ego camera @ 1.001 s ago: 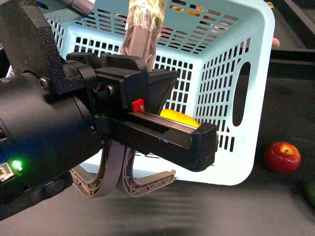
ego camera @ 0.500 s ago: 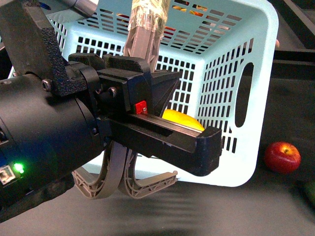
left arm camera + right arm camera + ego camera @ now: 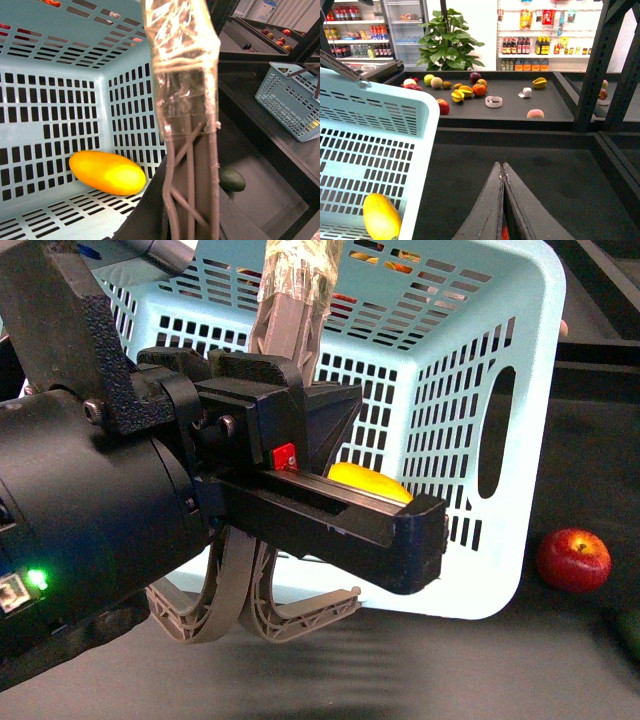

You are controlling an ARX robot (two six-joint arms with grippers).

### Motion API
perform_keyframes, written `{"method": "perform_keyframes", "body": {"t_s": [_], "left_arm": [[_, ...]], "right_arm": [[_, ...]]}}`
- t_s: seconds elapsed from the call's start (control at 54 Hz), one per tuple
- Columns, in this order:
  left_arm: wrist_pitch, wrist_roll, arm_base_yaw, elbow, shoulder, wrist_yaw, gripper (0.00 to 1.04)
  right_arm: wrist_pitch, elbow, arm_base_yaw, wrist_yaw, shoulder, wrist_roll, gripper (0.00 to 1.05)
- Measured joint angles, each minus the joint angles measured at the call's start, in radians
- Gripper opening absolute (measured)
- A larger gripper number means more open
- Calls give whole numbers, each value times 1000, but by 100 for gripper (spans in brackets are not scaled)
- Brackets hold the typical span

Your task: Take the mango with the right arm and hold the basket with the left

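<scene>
Left end effector [image 3: 322, 443] on basket handle [image 3: 292, 312]

The left pincer [image 3: 392, 512] is black and rough-grained, with a small red button [image 3: 285, 457] and a green light [image 3: 37, 579]. Between its jaws run grey-brown handles [image 3: 290, 340] wrapped in clear, shiny tape. Behind it, the basket [image 3: 450, 370] is pale turquoise with rows of slots, and the mango [image 3: 368, 480] is plain yellow-orange. Beyond the pincer's tip, a red apple [image 3: 573, 559] lies on the black counter [image 3: 520, 670]. Another fruit [image 3: 232, 180] looks dark green, perhaps.
</scene>
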Motion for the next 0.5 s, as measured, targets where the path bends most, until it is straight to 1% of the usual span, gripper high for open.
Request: {"method": "perform_keyframes", "body": {"t_s": [0.093,0.111,0.148,0.185,0.5], "left_arm": [[0,0,0,0,0,0,9],[0,0,0,0,0,0,9],[0,0,0,0,0,0,9],[0,1,0,0,0,0,9],[0,-1,-1,0,0,-2,9]], "right_arm": [[-21,0,0,0,-23,0,2],[-46,0,0,0,-46,0,2],[-144,1,0,-2,-113,-1,2],[-186,1,0,-3,-154,0,2],[-195,1,0,-3,-189,0,2]]}}
